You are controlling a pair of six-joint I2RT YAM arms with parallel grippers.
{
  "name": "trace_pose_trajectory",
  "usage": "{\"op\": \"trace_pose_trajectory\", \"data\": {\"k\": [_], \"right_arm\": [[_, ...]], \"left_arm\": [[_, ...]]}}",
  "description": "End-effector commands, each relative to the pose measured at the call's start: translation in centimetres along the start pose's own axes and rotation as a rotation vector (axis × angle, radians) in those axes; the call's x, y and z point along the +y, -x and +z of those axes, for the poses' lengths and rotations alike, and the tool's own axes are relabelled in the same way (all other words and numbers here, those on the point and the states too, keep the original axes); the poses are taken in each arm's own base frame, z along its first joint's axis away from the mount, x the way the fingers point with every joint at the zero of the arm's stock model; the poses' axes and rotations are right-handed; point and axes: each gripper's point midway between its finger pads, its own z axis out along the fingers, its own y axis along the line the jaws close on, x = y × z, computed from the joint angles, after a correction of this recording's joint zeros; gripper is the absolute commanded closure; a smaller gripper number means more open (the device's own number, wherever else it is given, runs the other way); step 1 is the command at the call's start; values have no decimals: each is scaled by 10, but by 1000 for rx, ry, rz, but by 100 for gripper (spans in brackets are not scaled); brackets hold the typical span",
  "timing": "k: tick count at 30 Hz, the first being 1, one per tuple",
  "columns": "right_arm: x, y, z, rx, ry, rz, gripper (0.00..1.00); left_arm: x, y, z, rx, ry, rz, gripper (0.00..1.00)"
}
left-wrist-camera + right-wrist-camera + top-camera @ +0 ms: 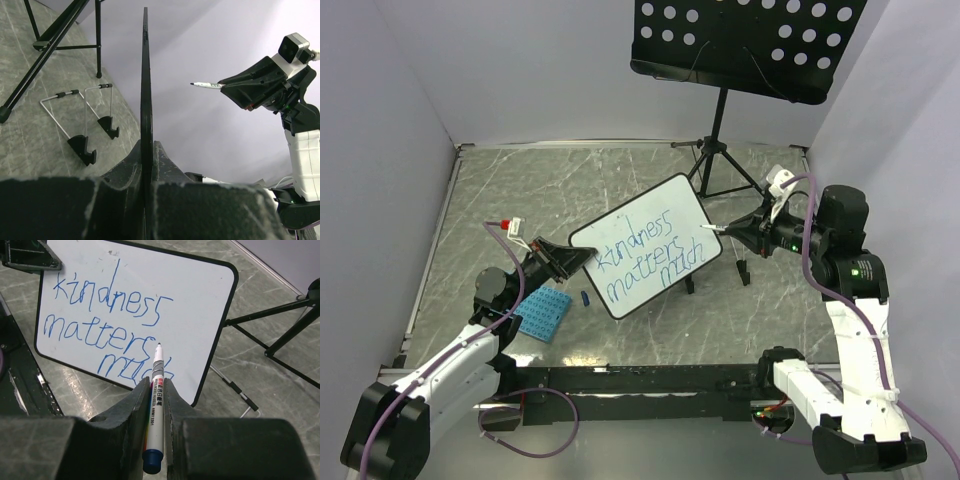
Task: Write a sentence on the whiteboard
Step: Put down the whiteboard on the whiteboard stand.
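Left jaws clamp whiteboard [650, 247]; right jaws clamp marker [157, 367].

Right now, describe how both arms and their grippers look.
Both arms are built of white links with black joints: the left arm and the right arm. A purple cable trails along each. The left gripper and right gripper are black and wedge-shaped. A small green light glows on the right arm.

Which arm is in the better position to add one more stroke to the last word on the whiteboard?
Right. The right tool grips the marker, with its tip aimed at the whiteboard near the last word. The left tool is shut on the board's edge, holding it.
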Motion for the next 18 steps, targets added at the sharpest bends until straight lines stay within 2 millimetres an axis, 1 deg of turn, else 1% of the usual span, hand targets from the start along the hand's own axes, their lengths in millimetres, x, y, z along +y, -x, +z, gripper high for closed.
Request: {"op": "trace_pose_trajectory", "data": {"k": [1, 18], "right_arm": [[2, 7, -1, -36, 11, -20, 100], [1, 5, 0, -30, 12, -16, 100]], "left_arm": [[-49, 25, 3, -68, -162, 97, 99], [-52, 23, 3, -53, -174, 112, 99]]}}
